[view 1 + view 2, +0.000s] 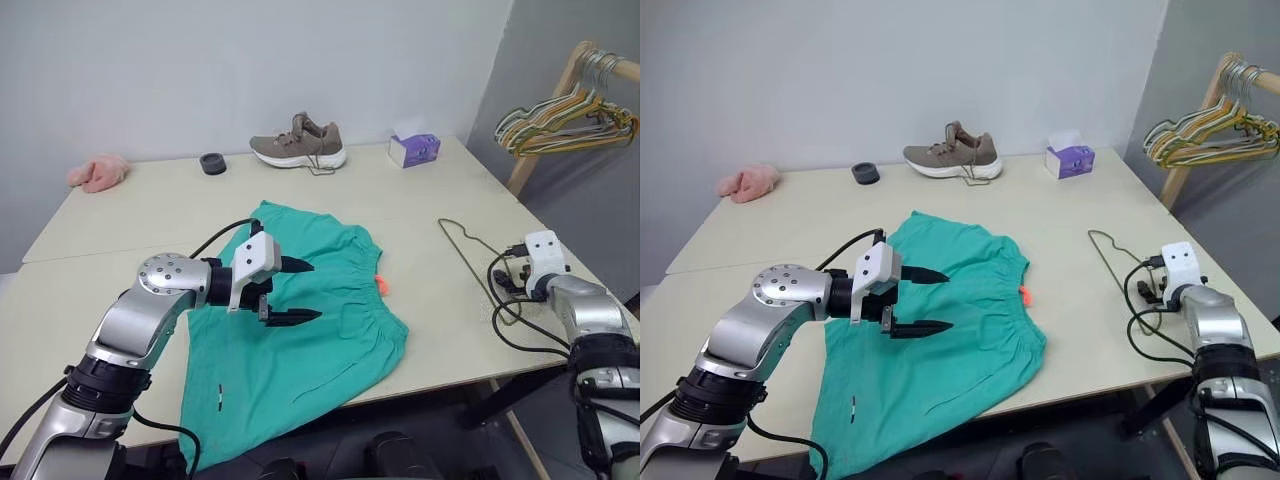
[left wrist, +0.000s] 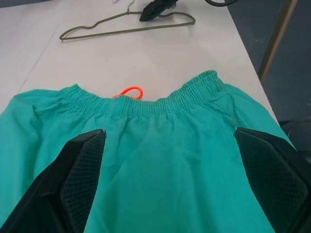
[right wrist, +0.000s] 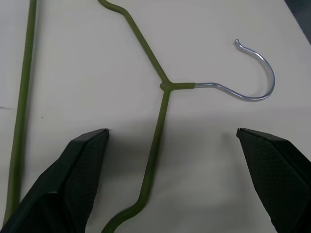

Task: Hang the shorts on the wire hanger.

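Pale and broad, the table (image 1: 150, 215) runs back to a grey wall, with a wooden rack of coloured hangers (image 1: 565, 120) off its right corner. Biggest of what lies on it are the shorts (image 1: 330, 330), spread flat near the front edge with one leg draped over it, the gathered waistband turned toward the right and a small orange tag (image 1: 381, 285) poking out there. Well apart to the right, flat on the bare tabletop, lies the wire hanger (image 3: 160, 116), its silver hook curling away from the olive neck. Further back sit a tan shoe (image 1: 300, 145), a purple tissue box (image 1: 414, 150), a pink cloth (image 1: 98, 172) and a small dark ring (image 1: 212, 163). The left gripper (image 1: 290, 292) hangs over the middle of the shorts, jaws wide apart and empty, aimed at the waistband. The right gripper (image 3: 172, 141) hovers above the hanger's neck, jaws likewise fully spread with the wire between them. The likely trouble is the hanger: thin wire lying flush on a smooth top gives the fingers little to bite, so a close may skid it sideways or toward the nearby table edge. The left pinch could also catch only one layer of waistband, leaving the opening shut.
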Available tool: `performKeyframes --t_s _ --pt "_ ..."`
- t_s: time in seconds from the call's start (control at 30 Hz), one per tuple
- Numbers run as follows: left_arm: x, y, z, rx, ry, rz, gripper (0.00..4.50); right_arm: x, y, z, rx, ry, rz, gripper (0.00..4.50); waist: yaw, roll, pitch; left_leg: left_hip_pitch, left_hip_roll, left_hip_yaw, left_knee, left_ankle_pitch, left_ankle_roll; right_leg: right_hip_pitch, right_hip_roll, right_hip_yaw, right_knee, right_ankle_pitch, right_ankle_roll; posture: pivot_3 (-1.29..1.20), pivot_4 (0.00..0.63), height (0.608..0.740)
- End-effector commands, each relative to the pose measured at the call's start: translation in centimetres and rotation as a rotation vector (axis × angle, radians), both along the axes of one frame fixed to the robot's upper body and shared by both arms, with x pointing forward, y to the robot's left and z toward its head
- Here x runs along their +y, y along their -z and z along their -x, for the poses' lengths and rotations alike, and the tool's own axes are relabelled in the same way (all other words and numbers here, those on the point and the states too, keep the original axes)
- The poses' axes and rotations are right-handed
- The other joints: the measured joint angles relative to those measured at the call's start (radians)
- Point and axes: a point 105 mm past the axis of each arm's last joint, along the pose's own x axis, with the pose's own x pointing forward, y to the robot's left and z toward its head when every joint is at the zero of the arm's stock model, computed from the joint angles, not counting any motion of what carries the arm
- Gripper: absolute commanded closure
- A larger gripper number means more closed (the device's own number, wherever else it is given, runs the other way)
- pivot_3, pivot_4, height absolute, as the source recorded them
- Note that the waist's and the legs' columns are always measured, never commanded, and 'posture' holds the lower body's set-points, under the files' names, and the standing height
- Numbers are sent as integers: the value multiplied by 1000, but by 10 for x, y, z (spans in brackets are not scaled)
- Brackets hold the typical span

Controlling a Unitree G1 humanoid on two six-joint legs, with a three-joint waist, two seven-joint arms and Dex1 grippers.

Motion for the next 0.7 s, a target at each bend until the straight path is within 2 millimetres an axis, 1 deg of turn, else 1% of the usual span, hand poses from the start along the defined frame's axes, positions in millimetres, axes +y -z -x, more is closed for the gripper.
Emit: performKeyframes --t_s 0.03,0.1,0.2,0.27,0.33,0.4,0.5,0.57,0.6,0.7 --pt "1 -9 -2 -46 4 1 0 0 38 19 173 43 -82 834 1 -3 -4 0 0 0 0 0 0 0 0 0 -1 0 0 -205 17 740" --pt "1 -9 -2 -48 2 2 0 0 48 26 227 54 -105 1534 5 -6 -7 1 0 0 0 0 0 3 0 -1 -2 0 0 -204 18 740" --pt "1 -9 -2 -49 0 4 0 1 56 31 268 56 -111 2574 12 -9 -9 11 0 -2 -1 -1 1 15 0 -3 -7 0 0 -203 19 740" --pt "2 -9 -2 -47 -1 4 0 1 58 32 276 70 -121 3199 14 -11 -10 16 0 -2 -2 -3 1 20 0 -3 -9 -1 0 -204 19 740" --pt "3 -8 -2 -42 -3 3 0 -1 58 32 267 98 -121 3885 14 -14 -13 16 0 -3 -2 -3 1 20 0 -3 -9 -1 0 -204 19 740" --pt "6 -6 -3 -24 -17 6 0 -2 51 26 225 103 -106 4486 16 -15 -14 16 0 -3 -1 -4 0 20 -1 -3 -9 -1 0 -205 21 740" --pt "13 -5 -7 -15 -53 9 0 3 39 15 163 69 -79 4486 18 -15 -14 16 0 -2 -1 -4 0 21 -4 -3 -10 -1 0 -206 22 740" --pt "23 -5 -20 -23 -131 21 0 9 17 1 65 4 -19 4486 17 -14 -13 16 0 -2 -1 -4 0 21 -4 -2 -10 -1 0 -206 23 740" --pt "29 -5 -28 -33 -182 26 0 14 2 -7 4 -44 25 4486 16 -12 -12 16 0 -2 -1 -4 0 20 -4 -2 -10 -1 0 -206 23 740" --pt "43 -7 -42 -49 -266 34 0 30 -35 -22 -135 -168 119 4486 8 -3 -6 14 0 0 -1 -4 0 17 -4 0 -8 -1 0 -207 24 740"
